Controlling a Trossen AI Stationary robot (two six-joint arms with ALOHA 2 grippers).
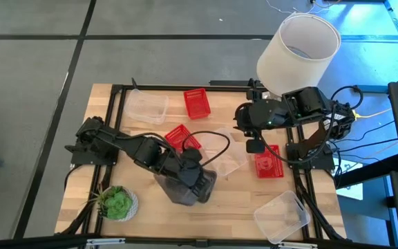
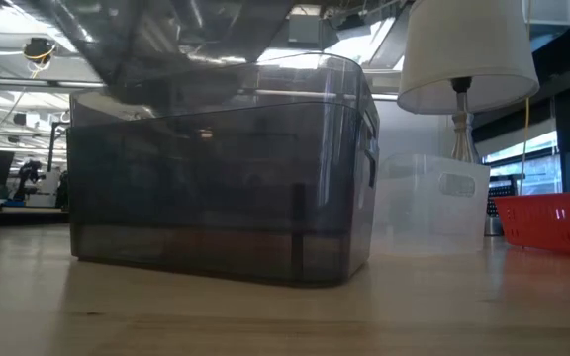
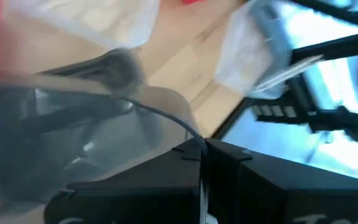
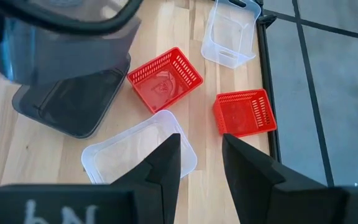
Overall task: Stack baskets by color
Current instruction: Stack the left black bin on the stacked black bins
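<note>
Over the table's near middle my left gripper [image 1: 197, 181] [image 3: 202, 163] is shut on a dark grey basket [image 4: 61, 43]. That basket hangs above a second dark grey basket [image 4: 73, 106] [image 2: 216, 188], which stands on its base. My right gripper [image 4: 201, 155] [image 1: 254, 146] hovers open, holding nothing, above a clear basket [image 4: 142, 152]. Red baskets lie at the middle [image 1: 182, 137], far middle [image 1: 197, 102] and right [image 1: 268, 163]. Other clear baskets sit at the far left [image 1: 147, 107] and near right [image 1: 282, 216]. My left gripper pinches the upper grey basket's thin wall at its rim [image 3: 166, 118] between the two fingers, slanting down from the table's left. The basket is lifted clear and tilted above the standing grey basket; whether they touch I cannot tell.
A white lampshade [image 1: 299, 45] stands at the far right corner. At the near left corner there is a green potted plant [image 1: 116, 202]. A black frame [image 1: 119, 93] borders the table. Bare wood lies along the near edge, between the grey baskets and the near-right clear basket.
</note>
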